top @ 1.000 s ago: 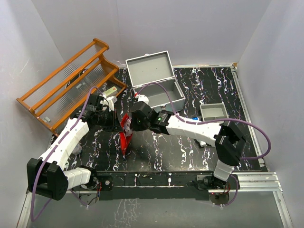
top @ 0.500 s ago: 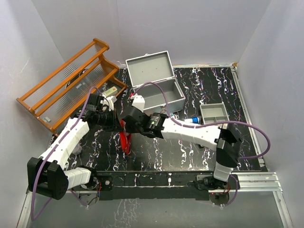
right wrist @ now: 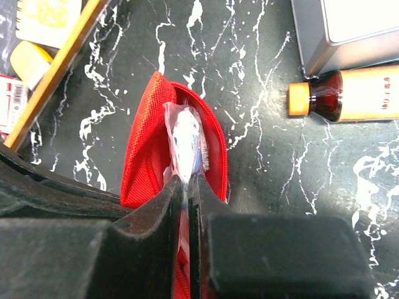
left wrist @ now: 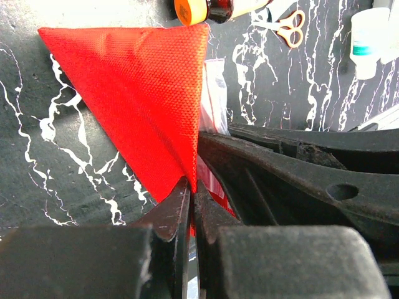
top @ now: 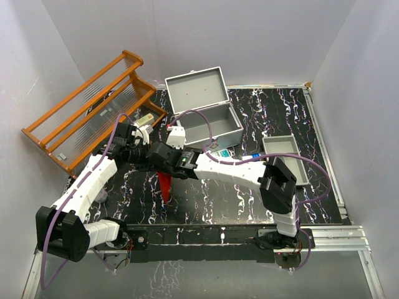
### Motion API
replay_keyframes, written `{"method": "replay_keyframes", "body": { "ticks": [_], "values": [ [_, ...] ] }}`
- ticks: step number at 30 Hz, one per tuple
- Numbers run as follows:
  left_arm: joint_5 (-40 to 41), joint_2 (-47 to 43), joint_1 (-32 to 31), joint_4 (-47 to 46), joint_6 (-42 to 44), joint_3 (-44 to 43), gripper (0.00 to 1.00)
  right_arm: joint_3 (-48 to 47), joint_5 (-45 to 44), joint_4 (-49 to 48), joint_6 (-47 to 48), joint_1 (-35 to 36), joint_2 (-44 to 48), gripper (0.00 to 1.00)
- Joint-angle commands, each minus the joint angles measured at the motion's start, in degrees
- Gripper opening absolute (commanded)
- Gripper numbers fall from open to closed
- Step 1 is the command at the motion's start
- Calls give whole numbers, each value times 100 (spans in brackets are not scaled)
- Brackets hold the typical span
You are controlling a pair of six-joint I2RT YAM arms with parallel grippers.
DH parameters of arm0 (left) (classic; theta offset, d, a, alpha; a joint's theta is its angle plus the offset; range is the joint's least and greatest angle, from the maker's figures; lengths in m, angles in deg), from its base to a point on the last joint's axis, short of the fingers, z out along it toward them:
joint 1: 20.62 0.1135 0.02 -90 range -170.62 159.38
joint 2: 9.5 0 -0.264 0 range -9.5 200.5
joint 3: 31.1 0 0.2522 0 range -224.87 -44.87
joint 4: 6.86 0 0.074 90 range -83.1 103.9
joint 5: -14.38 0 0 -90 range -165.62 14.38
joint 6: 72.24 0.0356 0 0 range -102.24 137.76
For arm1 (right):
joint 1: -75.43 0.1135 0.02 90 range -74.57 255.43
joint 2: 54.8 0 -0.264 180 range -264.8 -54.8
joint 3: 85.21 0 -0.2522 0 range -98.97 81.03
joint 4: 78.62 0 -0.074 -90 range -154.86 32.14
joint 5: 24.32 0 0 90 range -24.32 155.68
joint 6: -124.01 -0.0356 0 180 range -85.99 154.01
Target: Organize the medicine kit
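- The left gripper (left wrist: 190,205) has its jaws together, clamped on one fabric edge of the red pouch (left wrist: 143,93) and holding it upright.
- The right gripper (right wrist: 185,187) has its jaws nearly together, pinching a clear plastic packet (right wrist: 185,140) that stands in the pouch's open mouth.
- The medicine kit (top: 209,121) sits lid-up at the back of the tabletop (top: 218,199), just beyond both grippers. An amber bottle (right wrist: 349,93) lies near its front corner.
- Whether the packet is going in or coming out cannot be told.
- Judgement: either way, the right arm should travel in line with the mouth while the left grip holds firm.
- Risk: the thin packet may snag on the pouch rim or slip from the pinch.
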Motion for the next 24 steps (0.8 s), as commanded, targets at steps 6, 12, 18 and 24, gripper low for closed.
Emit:
{"method": "replay_keyframes", "body": {
  "ticks": [6, 12, 18, 24],
  "values": [
    [-263, -121, -17, -55, 174, 25, 0, 451, 410, -1323, -455, 9, 789, 0],
    [-398, -323, -17, -148, 496, 70, 0, 673, 537, -1397, -666, 15, 940, 0],
    [-832, -497, -17, -484, 710, 131, 0, 1383, 433, -2178, -632, 24, 1335, 0],
    [-1282, -564, -18, -587, 750, 127, 0, 1528, 251, -2345, -553, 26, 1119, 0]
  ]
}}
